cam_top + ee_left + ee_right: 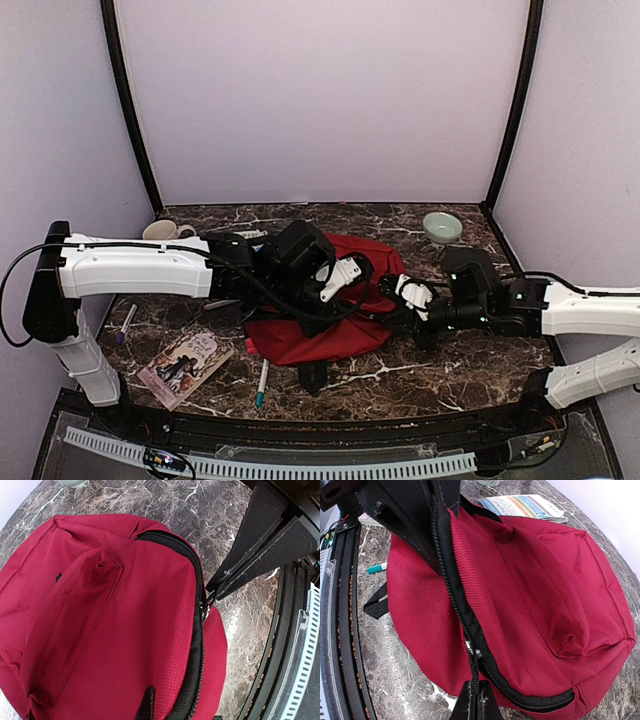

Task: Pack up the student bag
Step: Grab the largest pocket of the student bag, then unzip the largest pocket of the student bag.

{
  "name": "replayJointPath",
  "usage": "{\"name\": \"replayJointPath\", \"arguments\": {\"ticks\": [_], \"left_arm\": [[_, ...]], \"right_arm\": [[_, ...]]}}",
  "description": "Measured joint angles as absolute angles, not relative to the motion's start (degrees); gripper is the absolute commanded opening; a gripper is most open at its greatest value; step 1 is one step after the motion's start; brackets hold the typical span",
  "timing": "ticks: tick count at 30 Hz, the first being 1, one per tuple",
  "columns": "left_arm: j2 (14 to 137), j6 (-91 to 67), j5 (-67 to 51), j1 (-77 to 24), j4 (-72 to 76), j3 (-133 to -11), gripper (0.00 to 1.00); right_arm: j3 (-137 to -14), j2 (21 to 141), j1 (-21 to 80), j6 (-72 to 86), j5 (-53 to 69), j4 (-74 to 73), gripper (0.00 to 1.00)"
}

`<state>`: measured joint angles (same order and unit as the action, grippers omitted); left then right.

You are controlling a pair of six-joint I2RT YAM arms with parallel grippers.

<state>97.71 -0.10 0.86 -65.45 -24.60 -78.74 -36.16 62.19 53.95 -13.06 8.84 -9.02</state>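
A dark marble table (420, 375) with white veins carries everything. A pale mug (165, 230) stands in its far left corner, and a pale green bowl (442, 227) sits near the far right corner. A book (185, 367) with a drawn cover lies askew toward the near left corner. A white pen (127, 320) with a purple tip lies near the left edge, just beyond the book. A teal-tipped pen (262, 380) lies by the near edge, right of the book. In the right wrist view a booklet (525, 505) with coloured stripes lies flat on the table.
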Motion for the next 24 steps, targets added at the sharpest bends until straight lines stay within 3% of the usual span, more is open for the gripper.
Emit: {"name": "replayJointPath", "arguments": {"ticks": [9, 24], "left_arm": [[97.6, -0.5, 0.4, -65.7, -26.4, -78.7, 0.0], [95.5, -1.7, 0.5, -66.3, -27.2, -77.3, 0.0]], "right_arm": [[-34.1, 56.2, 51.8, -14.3, 4.9, -9.8, 0.0], [-33.8, 58.3, 44.8, -14.5, 5.1, -12.5, 0.0]]}}
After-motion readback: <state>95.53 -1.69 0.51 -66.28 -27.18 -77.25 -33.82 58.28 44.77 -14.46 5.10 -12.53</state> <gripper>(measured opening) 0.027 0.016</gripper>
